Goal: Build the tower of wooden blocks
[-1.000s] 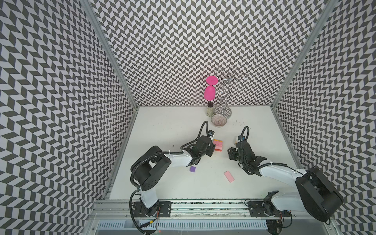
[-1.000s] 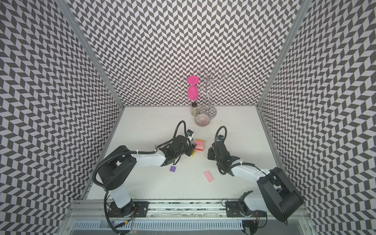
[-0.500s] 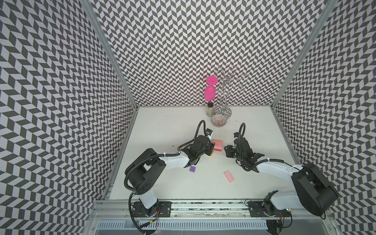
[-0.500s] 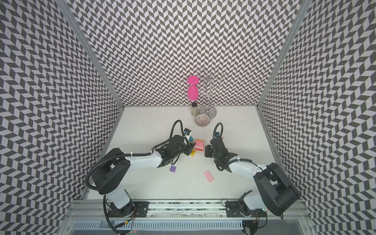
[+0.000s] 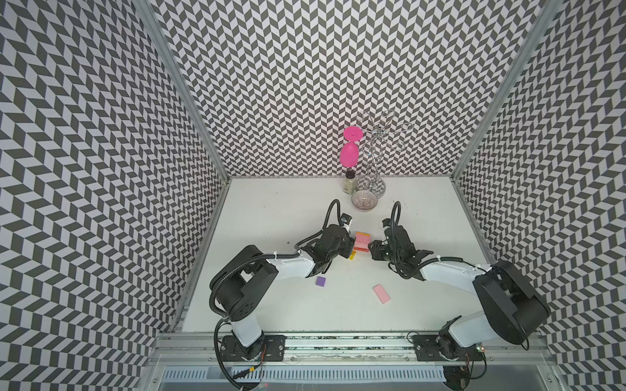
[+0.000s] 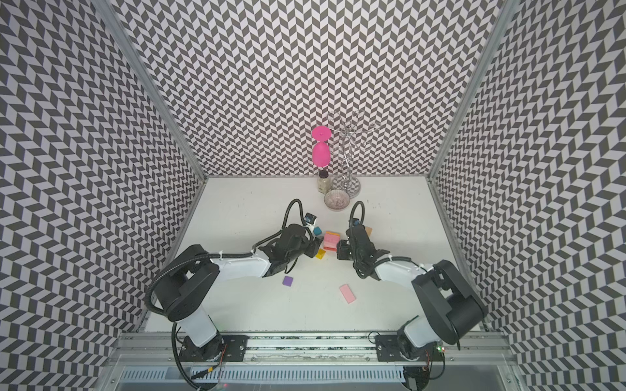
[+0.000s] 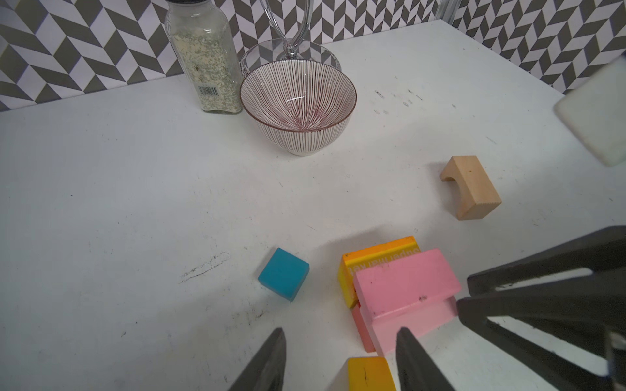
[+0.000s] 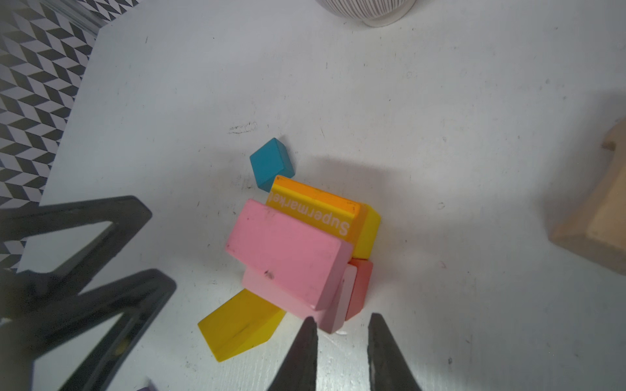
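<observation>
Mid-table, flanked by both arms: the wood block tower [image 5: 361,241], low and crooked, its top pink slab [image 8: 288,254] lying askew on a paler slab and overhanging it, with an orange block [image 8: 318,211] and a red block [image 8: 359,287] tucked against them. Touching the tower's foot: a yellow block [image 8: 241,325]. Just beside: a teal cube [image 7: 284,273].

Right gripper [image 8: 342,320] just short of the slab ends, fingers drawn near together with a slim gap, clamped on nothing. Left gripper [image 7: 340,333] on the opposite side, fingers apart, empty too, not gripping the yellow block seen between them.

Probably the main danger: nudging from either side and sliding the skewed top slab off, or shoving the whole unpinned stack. Also possible: catching the yellow block and levering the lower slab up. Some risk of the grippers knocking together, being so near.

Further out: plain wood arch [image 7: 469,188] near; purple block [image 5: 320,280] and loose pink slab [image 5: 381,293] well apart, toward the front on bare table [image 5: 288,210]. Behind: striped bowl [image 7: 298,105], spice jar [image 7: 203,57] and wire stand [image 5: 374,185] near the back wall [image 5: 305,101]. Table edges well away; ample room left and front.
</observation>
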Controlling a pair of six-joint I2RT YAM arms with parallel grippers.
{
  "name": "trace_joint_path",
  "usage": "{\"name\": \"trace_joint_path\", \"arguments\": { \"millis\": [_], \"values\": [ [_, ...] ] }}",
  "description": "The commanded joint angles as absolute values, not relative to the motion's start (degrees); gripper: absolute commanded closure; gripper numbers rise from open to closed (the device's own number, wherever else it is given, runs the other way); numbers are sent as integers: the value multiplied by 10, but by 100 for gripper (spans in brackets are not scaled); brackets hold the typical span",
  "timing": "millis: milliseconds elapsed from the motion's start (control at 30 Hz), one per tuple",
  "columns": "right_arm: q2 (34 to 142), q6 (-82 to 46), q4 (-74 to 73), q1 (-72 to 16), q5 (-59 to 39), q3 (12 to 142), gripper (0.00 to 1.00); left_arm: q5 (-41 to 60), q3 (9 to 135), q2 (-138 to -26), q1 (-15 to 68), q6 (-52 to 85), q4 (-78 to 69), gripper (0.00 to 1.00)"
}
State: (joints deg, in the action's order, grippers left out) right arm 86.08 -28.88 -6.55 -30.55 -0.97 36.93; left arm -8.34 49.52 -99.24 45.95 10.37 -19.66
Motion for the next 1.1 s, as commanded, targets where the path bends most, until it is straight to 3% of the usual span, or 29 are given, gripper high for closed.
{"name": "trace_joint_path", "arguments": {
  "millis": [0, 1067],
  "values": [
    [873, -288, -93, -303, -6, 388, 76, -88, 508, -1002, 456, 111, -207, 47],
    [826, -294, -81, -302, 2, 375, 74, -69, 520, -1022, 452, 116, -209, 47]
  ]
}}
